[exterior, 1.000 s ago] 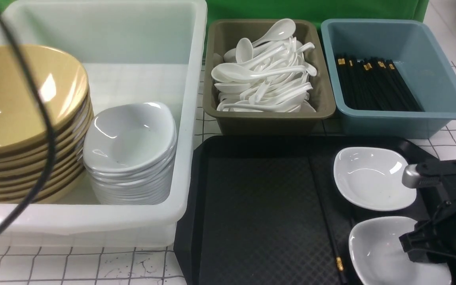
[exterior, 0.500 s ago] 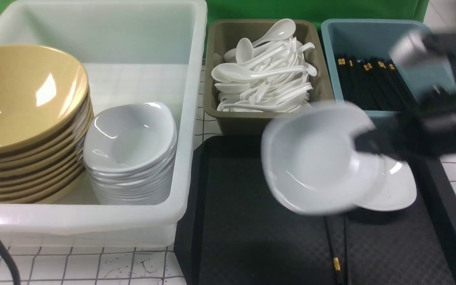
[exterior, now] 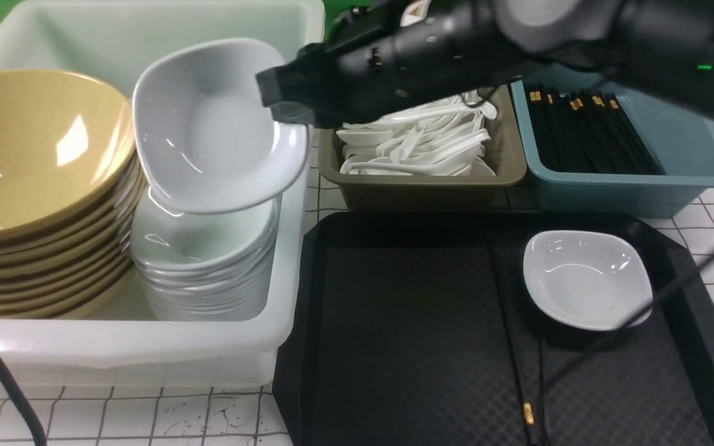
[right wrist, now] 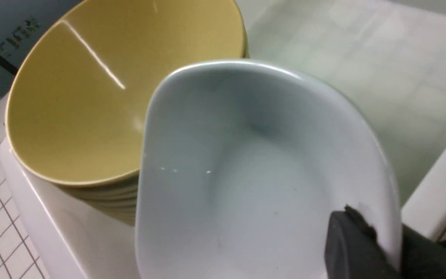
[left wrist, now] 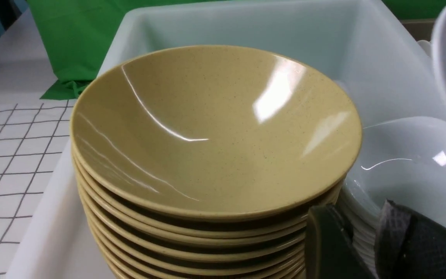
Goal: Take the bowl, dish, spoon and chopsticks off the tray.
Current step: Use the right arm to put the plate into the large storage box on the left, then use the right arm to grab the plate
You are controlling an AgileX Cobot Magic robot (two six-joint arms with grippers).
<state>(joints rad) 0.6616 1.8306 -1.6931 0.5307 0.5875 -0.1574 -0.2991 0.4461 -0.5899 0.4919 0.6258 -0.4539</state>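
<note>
One dish point(exterior: 208, 130) hangs over the stack point(exterior: 208, 272) in the tub point(exterior: 146, 353), rim pinched in our right hand point(exterior: 282, 118); a second dish point(exterior: 586, 279) sits far right on the tray point(exterior: 406, 322), by the chopsticks point(exterior: 518, 365). We cannot tell our left hand point(left wrist: 356, 217) state.

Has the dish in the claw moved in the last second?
Yes. The dish, held by the right claw, went left from the tray to above the dish stack.

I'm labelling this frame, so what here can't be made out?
Left claw: left wrist view, cut by the frame edge; open or shut unclear.
Chopsticks on the tray: front view, near ends cut off at the bottom edge.
Spoon tub: front view, far half behind the right arm.
White dish stack: front view, top covered by the held dish.
</note>
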